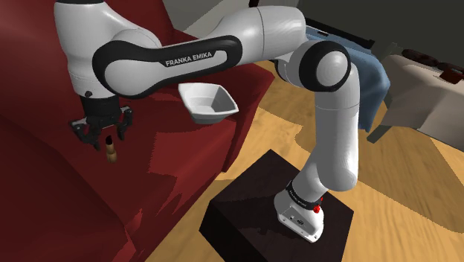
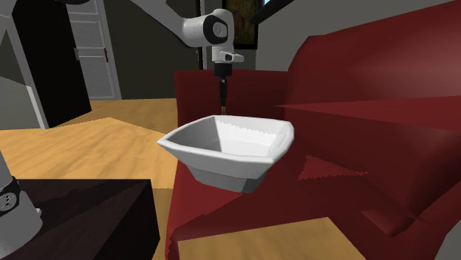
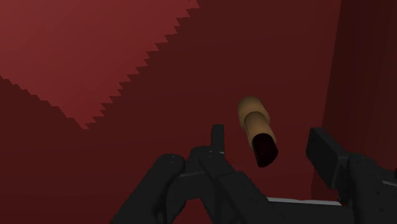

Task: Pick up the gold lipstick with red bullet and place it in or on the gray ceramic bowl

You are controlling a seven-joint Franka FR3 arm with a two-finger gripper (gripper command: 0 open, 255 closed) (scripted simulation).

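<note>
While the black gripper (image 1: 108, 140) hangs over the red sofa (image 1: 44, 186) with its jaws apart, the gold lipstick (image 3: 257, 130) stands nearly upright between the two fingers (image 3: 217, 135). Its dark red bullet points up toward the hand and its gold case points down toward the cushion. The wrist view shows a gap on either side, so neither finger touches it and it is not held. Its long axis runs along the gripper's approach, so the likely next move is a straight closing squeeze across the case. The pale grey bowl (image 2: 193, 150) sits well apart, toward the shoulder view's right.
</note>
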